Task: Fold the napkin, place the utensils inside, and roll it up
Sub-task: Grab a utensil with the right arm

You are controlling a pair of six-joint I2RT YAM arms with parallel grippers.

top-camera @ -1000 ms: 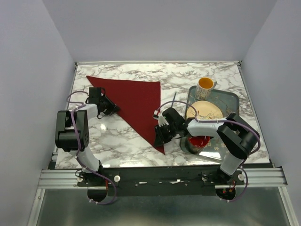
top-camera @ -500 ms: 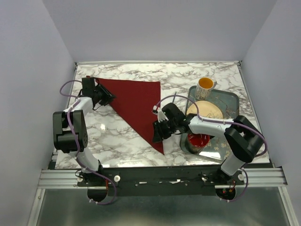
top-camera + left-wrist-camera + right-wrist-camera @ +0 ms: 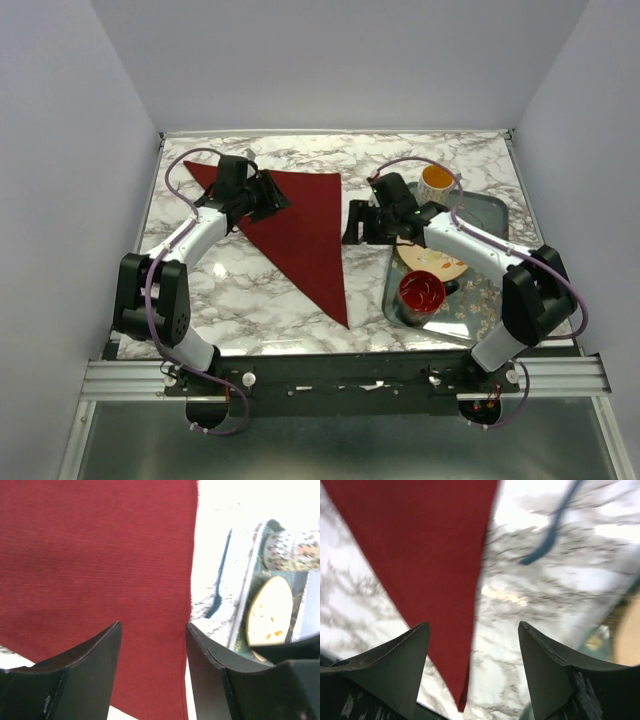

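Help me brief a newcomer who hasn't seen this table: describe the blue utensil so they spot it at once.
On the marble table, find the bare strip between the dark red napkin and the grey-green tray. The utensil lies there on the marble, touching neither. It is the only blue thing on the table, a slim stick far thinner than either mug.

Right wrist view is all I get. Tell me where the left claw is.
Observer: The left claw is over the far part of the napkin, jaws apart, holding nothing.
Operator: Give me the napkin's whole shape.
Observer: A triangle, its sharpest point toward the near edge of the table.
Operator: List what's on the tray.
Observer: The tray holds two mugs, one of them red inside, and a plate.
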